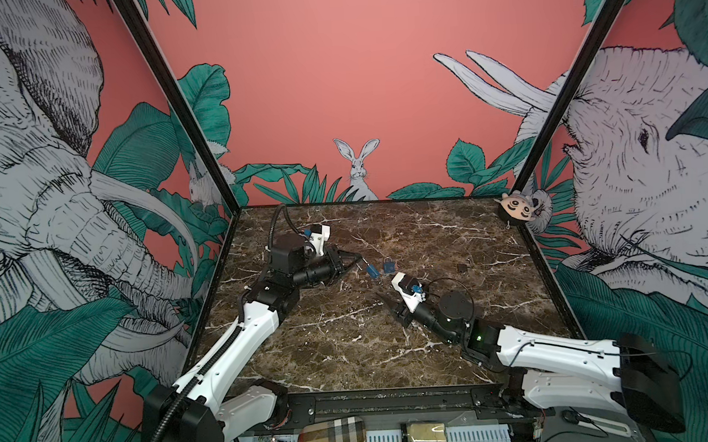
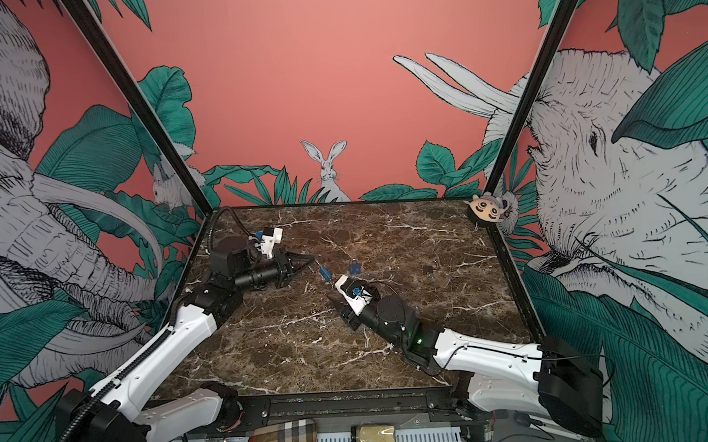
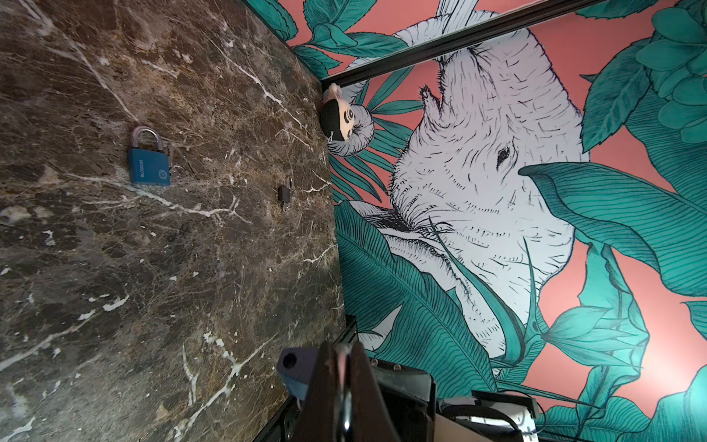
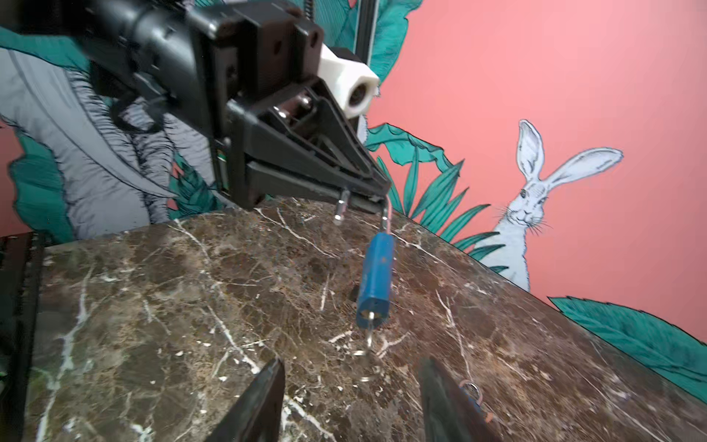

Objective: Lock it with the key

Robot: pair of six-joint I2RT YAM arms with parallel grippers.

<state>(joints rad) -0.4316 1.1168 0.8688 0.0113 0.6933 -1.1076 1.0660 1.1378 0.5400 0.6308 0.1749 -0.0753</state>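
A blue padlock [image 4: 377, 275] hangs by its open shackle from my left gripper [image 4: 377, 197], which is shut on the shackle above the marble table [image 1: 330, 348]. Both top views show this hanging padlock [image 1: 372, 271] [image 2: 326, 272] just right of the left gripper [image 1: 360, 258] [image 2: 312, 258]. The lock body [image 3: 294, 367] shows beside the shut jaws in the left wrist view. A small silver key [image 4: 369, 336] with a ring sticks out of the padlock's underside. My right gripper [image 4: 352, 363] is open, and the key hangs just beyond the gap between its fingertips, untouched.
A second blue padlock [image 1: 388, 266] [image 3: 149, 166] lies on the table close to the right gripper [image 1: 385, 287]. A small black padlock [image 1: 463, 267] [image 3: 285, 193] lies further right. A plush toy [image 1: 518, 210] sits at the back right corner. Black frame rails border the table.
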